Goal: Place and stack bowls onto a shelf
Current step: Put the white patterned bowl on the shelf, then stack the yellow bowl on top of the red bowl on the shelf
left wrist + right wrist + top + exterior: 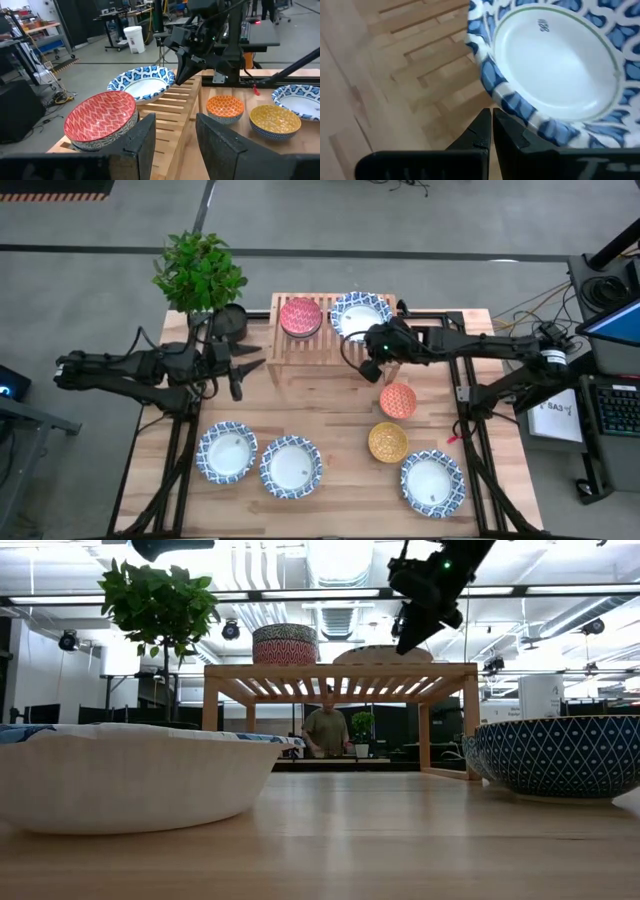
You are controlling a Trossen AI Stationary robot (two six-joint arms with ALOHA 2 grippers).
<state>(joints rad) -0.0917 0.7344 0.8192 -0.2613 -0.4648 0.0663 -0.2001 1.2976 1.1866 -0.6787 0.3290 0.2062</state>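
Three bowls up on the rack, five more down on the table.

The low light-wood slatted shelf (330, 345) at the back of the wooden tabletop (330, 435) carries a pink patterned small bowl (300, 316) stacked on another and, beside them, a wide blue-rimmed white-centred bowl (359, 315). The right gripper (368, 368) hangs just off that wide bowl's rim over the shelf's front edge, its fingers pressed together on nothing. The left gripper (240, 370) waits beside the shelf's left end, near the potted green plant (198, 272), fingers apart and empty. On the table lie an orange small bowl (398, 400), a yellow small bowl (388, 442) and three more blue-rimmed wide bowls (227, 452) (291, 467) (433, 484). Beyond the table a person (326, 730) stands in the room.
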